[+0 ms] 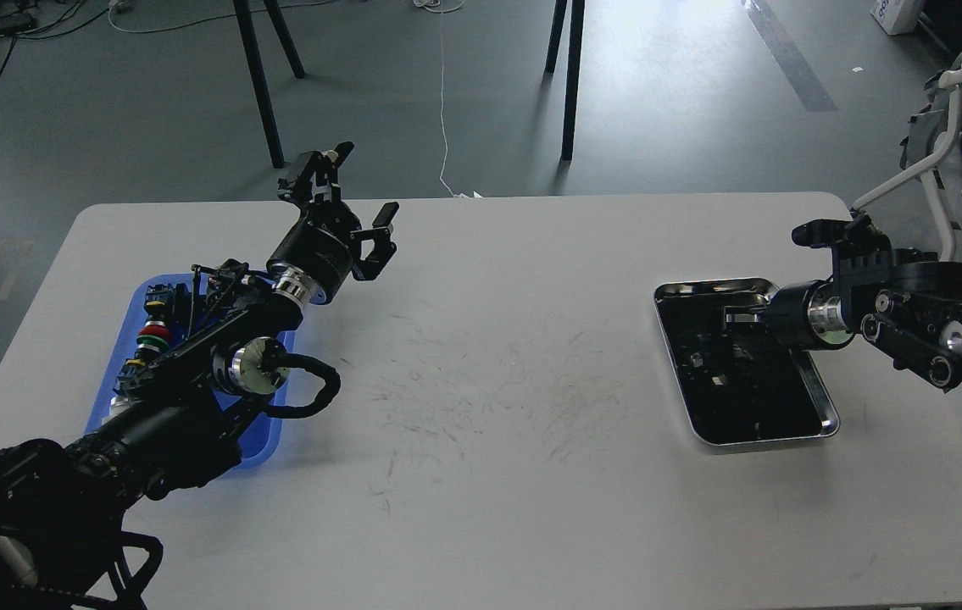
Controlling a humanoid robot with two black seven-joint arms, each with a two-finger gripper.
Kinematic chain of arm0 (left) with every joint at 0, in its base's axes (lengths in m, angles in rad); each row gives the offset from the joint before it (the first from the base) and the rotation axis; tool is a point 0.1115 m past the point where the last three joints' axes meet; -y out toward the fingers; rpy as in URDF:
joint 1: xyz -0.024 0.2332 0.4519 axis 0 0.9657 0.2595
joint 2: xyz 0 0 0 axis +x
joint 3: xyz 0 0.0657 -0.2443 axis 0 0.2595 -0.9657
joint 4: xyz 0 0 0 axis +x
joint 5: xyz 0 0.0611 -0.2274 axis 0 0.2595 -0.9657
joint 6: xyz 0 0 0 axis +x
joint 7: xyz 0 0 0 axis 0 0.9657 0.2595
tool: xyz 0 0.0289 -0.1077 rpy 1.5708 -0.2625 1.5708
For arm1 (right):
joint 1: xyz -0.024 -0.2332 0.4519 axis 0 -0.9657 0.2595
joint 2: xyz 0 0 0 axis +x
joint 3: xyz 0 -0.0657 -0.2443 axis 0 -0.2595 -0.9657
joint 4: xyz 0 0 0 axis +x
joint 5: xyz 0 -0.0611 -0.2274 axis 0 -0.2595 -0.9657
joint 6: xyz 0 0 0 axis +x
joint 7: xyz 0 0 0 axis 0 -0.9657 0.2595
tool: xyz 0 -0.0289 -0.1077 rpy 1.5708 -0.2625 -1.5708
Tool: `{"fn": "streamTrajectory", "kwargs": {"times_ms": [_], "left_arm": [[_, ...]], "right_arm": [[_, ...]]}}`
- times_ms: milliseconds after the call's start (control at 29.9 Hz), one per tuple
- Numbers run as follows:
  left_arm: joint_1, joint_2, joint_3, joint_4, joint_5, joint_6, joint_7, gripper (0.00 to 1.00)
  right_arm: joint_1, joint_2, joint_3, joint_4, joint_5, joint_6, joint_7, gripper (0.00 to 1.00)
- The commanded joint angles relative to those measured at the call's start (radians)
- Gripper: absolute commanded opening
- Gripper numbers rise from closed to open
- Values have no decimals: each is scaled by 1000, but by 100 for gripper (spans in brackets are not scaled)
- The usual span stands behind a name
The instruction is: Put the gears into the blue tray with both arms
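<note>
Blue tray [126, 356] bright blue; table [489, 474] white, grey-scuffed; steel tray [820, 398] silver, dark-bottomed.

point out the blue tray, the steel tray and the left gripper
blue tray [270, 439]: head view, on its bare near right corner.
steel tray [820, 398]: head view, on its shiny right rim.
left gripper [359, 189]: head view, midway between its two spread fingertips.

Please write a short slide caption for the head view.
Right gripper over steel tray; left gripper open beyond blue tray.
</note>
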Motion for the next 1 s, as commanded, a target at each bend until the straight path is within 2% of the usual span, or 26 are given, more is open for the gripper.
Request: {"fn": "streamTrajectory", "kwargs": {"times_ms": [0, 201, 702, 802, 903, 969], "left_arm": [[0, 0, 0, 2, 0, 0, 0, 98], [2, 0, 0, 3, 0, 0, 0, 98], [2, -1, 0, 5, 0, 1, 0, 98], [0, -1, 0, 5, 0, 1, 0, 98], [0, -1, 0, 6, 0, 1, 0, 98], [0, -1, 0, 6, 0, 1, 0, 98]], "right_arm": [[4, 0, 0, 3, 0, 3, 0, 22], [8, 0, 0, 11, 1, 4, 0, 16], [28, -3, 0, 12, 5, 18, 2, 16], [25, -2, 0, 11, 5, 18, 2, 20], [24, -2, 0, 9, 3, 18, 0, 36], [22, -2, 0, 8, 1, 18, 0, 41]]}}
